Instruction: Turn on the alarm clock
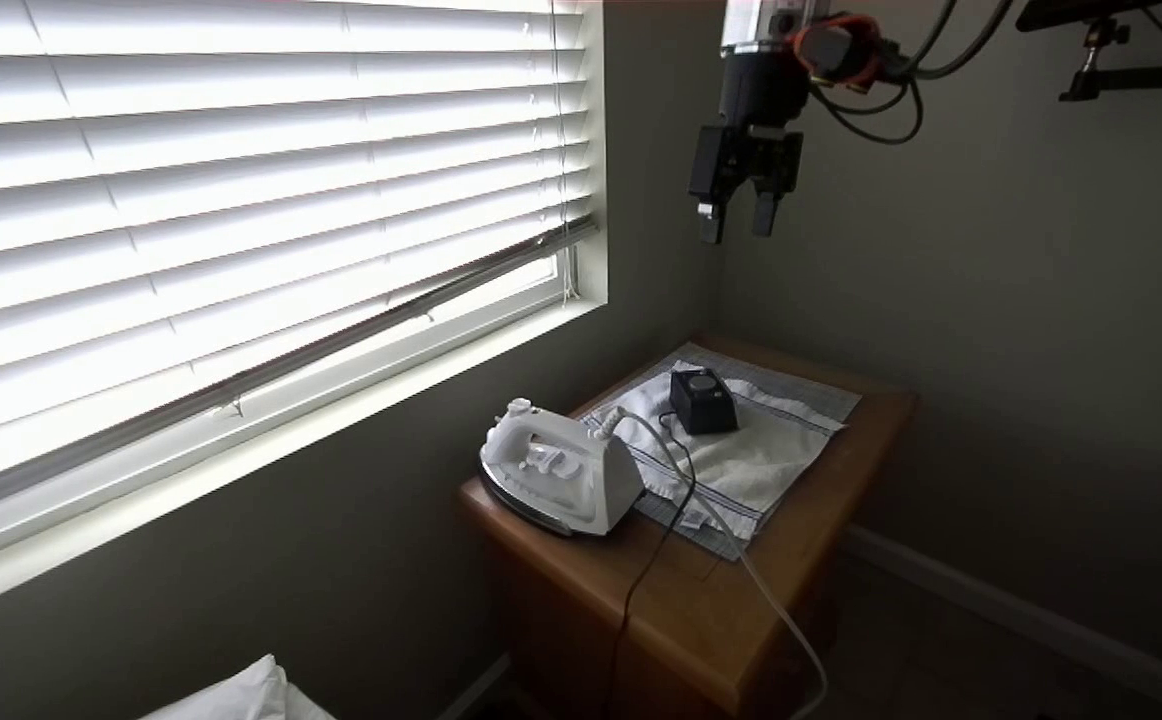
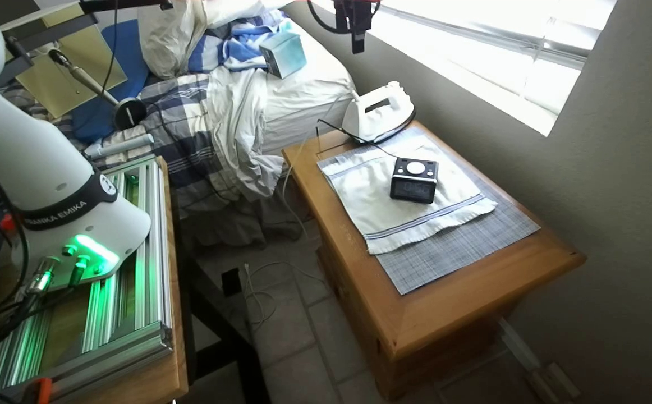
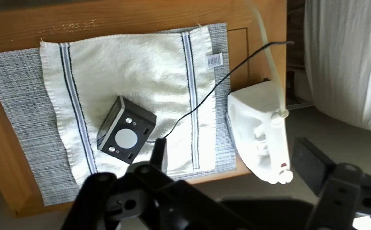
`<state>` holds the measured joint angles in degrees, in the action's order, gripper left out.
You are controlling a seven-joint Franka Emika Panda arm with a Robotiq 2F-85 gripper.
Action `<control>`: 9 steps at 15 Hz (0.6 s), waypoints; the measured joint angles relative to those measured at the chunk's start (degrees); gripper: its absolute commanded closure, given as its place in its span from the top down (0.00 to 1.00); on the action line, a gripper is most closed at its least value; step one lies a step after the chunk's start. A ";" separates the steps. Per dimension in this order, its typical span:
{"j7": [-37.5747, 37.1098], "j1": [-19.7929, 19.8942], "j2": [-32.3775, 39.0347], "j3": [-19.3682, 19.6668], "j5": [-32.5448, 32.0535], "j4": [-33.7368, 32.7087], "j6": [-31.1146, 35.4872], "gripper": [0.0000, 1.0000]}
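Here, in an exterior view, the black two-jawed gripper (image 1: 738,233) is seen high above the level of the orange-brown wooden table (image 1: 701,600), its jaws spread apart. Well below it, the small black boxy alarm clock (image 1: 704,405) is set on a blue-striped white cloth towel (image 1: 781,450), which is laid over a grey woven placemat (image 1: 791,390). Near the clock, a white plastic iron (image 1: 556,470) is placed at the table's edge, and white slatted blinds (image 1: 291,180) are hung at the left.

In an exterior view, the clock's dark display (image 2: 413,189) is shown nearly head-on, and a large round pale button (image 2: 416,168) is seen on its top. The gripper is cut off by the upper edge, so the spread of its jaws cannot be told there. The base of the white robot arm (image 2: 51,134) is lit green.

In the wrist view, the jaws are shown widely parted along the lower edge, and a thin black cord (image 3: 216,84) is led from the clock across the towel and past the iron.
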<state>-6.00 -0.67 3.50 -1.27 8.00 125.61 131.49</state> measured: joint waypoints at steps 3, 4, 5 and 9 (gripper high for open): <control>0.29 1.52 4.62 1.92 0.24 -2.46 1.73 1.00; 0.31 1.97 6.02 2.44 0.23 -3.13 2.31 1.00; 0.31 2.26 7.34 2.94 0.10 -3.62 3.28 1.00; -0.07 2.54 11.05 3.87 0.01 -4.43 6.57 1.00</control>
<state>-6.07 1.87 14.55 2.59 8.01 121.17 138.06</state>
